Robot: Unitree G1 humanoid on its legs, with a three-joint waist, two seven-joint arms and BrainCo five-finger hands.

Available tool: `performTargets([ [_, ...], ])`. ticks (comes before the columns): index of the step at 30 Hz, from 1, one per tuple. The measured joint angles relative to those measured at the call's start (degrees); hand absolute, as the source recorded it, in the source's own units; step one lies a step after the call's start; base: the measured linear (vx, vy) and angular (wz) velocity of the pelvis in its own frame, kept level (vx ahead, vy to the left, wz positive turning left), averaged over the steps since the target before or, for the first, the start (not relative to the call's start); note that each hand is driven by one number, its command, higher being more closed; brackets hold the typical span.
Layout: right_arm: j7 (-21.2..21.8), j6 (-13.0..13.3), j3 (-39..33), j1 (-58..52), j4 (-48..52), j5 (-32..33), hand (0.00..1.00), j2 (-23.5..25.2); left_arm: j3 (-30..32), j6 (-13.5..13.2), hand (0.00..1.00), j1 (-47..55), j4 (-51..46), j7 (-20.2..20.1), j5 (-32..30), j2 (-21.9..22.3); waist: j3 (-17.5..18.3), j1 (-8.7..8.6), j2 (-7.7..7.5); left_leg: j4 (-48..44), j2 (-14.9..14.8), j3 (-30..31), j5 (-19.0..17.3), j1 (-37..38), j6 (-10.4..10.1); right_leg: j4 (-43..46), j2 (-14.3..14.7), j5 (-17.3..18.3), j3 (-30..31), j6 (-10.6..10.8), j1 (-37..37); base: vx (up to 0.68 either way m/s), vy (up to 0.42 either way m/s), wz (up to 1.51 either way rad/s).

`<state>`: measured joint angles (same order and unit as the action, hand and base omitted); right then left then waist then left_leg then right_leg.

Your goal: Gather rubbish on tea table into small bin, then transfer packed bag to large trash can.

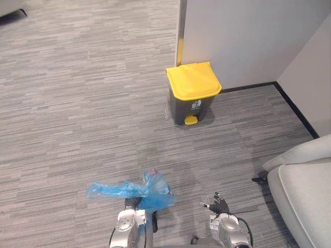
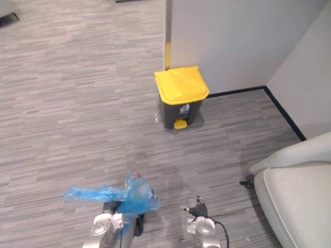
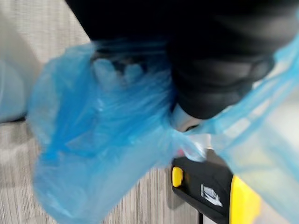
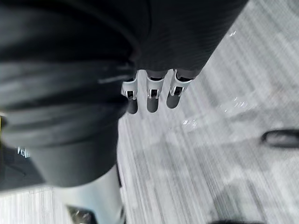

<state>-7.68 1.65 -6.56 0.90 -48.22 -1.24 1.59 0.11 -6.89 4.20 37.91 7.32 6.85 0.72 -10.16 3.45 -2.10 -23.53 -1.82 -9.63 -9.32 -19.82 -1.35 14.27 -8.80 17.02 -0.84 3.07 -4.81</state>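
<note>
Blue bag gripped in left hand.

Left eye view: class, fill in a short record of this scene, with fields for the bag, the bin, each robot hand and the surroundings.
bag: blue bag, bulging with contents, carried above the floor
bin: large trash can, dark body, yellow lid down, standing ahead beside the wall
left robot hand: closed on the blue bag
right robot hand: open, holding nothing
surroundings: pale sofa on the robot's right
</note>
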Motion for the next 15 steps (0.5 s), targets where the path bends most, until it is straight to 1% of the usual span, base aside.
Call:
performTargets([
  [1, 0.2, 0.0, 0.0, 0.0, 0.0, -0.1, 0.0, 0.5, -0.1, 0.0, 1.0, 0.7, -0.1, 0.1, 0.0, -0.1, 0.3, 0.12, -0.46, -0.4, 0.3, -2.3, -1.9, 2.3, 1.3, 6.0, -1.3, 0.0, 1.4, 0.8, 1.5, 0.39, 0.231, -0.51],
  [2, 0.3, 0.1, 0.0, 0.0, 0.1, -0.5, 0.0, 0.8, -0.4, 0.0, 1.0, 1.5, -0.1, 0.1, 0.0, -0.2, 0.2, 0.05, -0.41, -0.3, 0.8, -2.9, -3.2, 4.3, 1.7, 11.4, -2.2, -0.8, 1.8, 2.7, 3.1, 0.58, 0.294, -0.52],
  [3, 0.5, 0.1, 0.0, -0.3, 0.1, -0.9, 0.0, 1.0, -1.7, 0.0, 1.0, 2.3, -0.1, 0.1, 0.0, -0.8, 0.3, -0.24, -0.39, 0.7, 1.5, -4.1, -4.2, 7.7, 2.5, 20.7, -3.2, -2.0, 2.4, 6.4, 6.1, 0.47, 0.203, -0.31],
  [4, 0.5, 0.1, 0.0, -0.5, 0.1, -1.0, 0.0, 1.1, -2.4, 0.1, 1.0, 2.4, -0.1, 0.1, 0.0, -1.2, 0.3, -0.5, -0.34, 1.6, 1.8, -4.4, -4.6, 9.9, 3.0, 28.3, -3.2, -2.5, 2.7, 7.8, 9.2, 0.52, 0.186, -0.19],
  [5, 0.6, 0.1, 0.0, -0.6, 0.1, -1.1, 0.0, 1.1, -2.5, 0.1, 1.0, 2.1, -0.1, 0.2, 0.0, -1.3, 0.3, -0.65, -0.31, 2.8, 1.9, -4.5, -4.7, 11.8, 3.2, 34.9, -3.1, -2.6, 1.4, 7.7, 12.6, 0.39, 0.074, -0.09],
  [6, 0.6, 0.1, 0.0, -0.5, 0.2, -1.1, 0.0, 1.2, -2.5, 0.1, 1.0, 1.8, -0.1, 0.2, 0.0, -1.5, 0.2, -0.79, -0.18, 4.8, 2.0, -4.5, -4.7, 14.2, 3.2, 39.7, -3.4, -2.3, -1.2, 6.8, 15.9, 0.36, 0.05, -0.08],
  [7, 0.6, 0.0, 0.0, -0.6, 0.2, -1.1, 0.0, 1.2, -2.5, 0.1, 1.0, 1.3, -0.1, 0.2, 0.0, -1.6, 0.2, -0.94, -0.15, 6.4, 2.0, -4.4, -4.7, 16.1, 3.2, 41.9, -3.8, -1.6, -3.4, 5.4, 17.8, 0.35, 0.003, -0.12],
  [8, 0.6, 0.0, 0.0, -0.8, 0.4, -1.2, 0.0, 1.2, -2.5, 0.1, 1.0, 1.2, -0.1, 0.3, 0.0, -1.6, 0.1, -1.08, -0.06, 8.3, 1.8, -4.3, -4.7, 19.1, 3.2, 42.9, -4.1, -0.5, -5.9, 3.1, 19.7, 0.28, -0.023, -0.12],
  [9, 0.6, 0.0, 0.0, -0.9, 0.7, -1.2, 0.0, 1.2, -2.4, 0.1, 1.0, 1.1, -0.2, 0.3, 0.0, -1.6, 0.0, -1.26, 0.25, 9.2, 1.6, -4.2, -4.7, 20.7, 3.2, 42.5, -4.0, 0.2, -7.3, 1.9, 21.0, 0.41, -0.108, -0.07],
  [10, 0.7, 0.0, 0.0, -0.9, 1.1, -1.2, 0.0, 1.0, -2.2, 0.0, 1.0, 0.7, -0.2, 0.3, 0.0, -1.6, -0.2, -1.74, 0.62, 9.8, 0.6, -3.9, -5.2, 22.7, 3.1, 39.6, -3.2, 1.3, -9.4, 0.7, 23.2, 0.33, -0.135, 0.02],
  [11, 0.7, 0.0, 0.0, -0.9, 1.1, -1.2, 0.0, 0.9, -2.0, 0.0, 1.0, 0.3, 0.0, 0.3, 0.0, -1.5, -0.5, -2.25, 1.2, 10.0, -0.2, -3.7, -5.4, 23.7, 2.9, 35.6, -2.1, 1.4, -10.4, 0.4, 24.1, 0.38, -0.201, 0.15],
  [12, 0.7, 0.0, 0.0, -1.0, 1.0, -1.2, 0.0, 0.7, -1.7, 0.0, 1.0, 0.0, 0.1, 0.3, 0.1, -1.7, -0.5, -3.0, 1.44, 10.4, -0.9, -2.9, -5.4, 24.5, 2.8, 27.1, -0.6, 0.5, -10.9, 0.2, 25.4, 0.32, -0.208, 0.32],
  [13, 0.6, 0.0, 0.0, -1.3, 0.8, -1.2, 0.0, 0.5, -1.8, -0.2, 1.0, -0.1, 0.5, 0.2, 0.1, -2.3, 0.0, -3.46, 0.22, 10.4, -0.3, -1.3, -5.9, 24.9, 1.7, 16.0, 0.3, -5.4, -10.5, -0.4, 25.1, 0.39, -0.253, 0.45],
  [14, 0.5, 0.0, 0.0, -1.9, -0.1, -1.2, 0.0, 0.3, -1.7, -0.3, 1.0, -0.9, 1.9, 0.2, 0.0, -2.5, -0.2, -3.78, -0.03, 10.3, 0.2, 0.3, -7.2, 25.4, 0.0, 13.2, 0.3, -9.1, -9.9, -3.1, 24.9, 0.33, -0.197, 0.29],
  [15, 0.6, -0.2, 0.0, -1.5, -1.1, -1.1, 0.0, -1.3, -1.5, 0.0, 1.0, -1.7, 3.5, 0.2, 0.1, -1.9, 0.2, -3.29, 1.98, 10.4, -1.6, 1.6, -7.9, 25.8, -1.0, 13.8, 1.7, -8.7, -10.7, -3.2, 24.6, 0.34, -0.185, 0.01],
])
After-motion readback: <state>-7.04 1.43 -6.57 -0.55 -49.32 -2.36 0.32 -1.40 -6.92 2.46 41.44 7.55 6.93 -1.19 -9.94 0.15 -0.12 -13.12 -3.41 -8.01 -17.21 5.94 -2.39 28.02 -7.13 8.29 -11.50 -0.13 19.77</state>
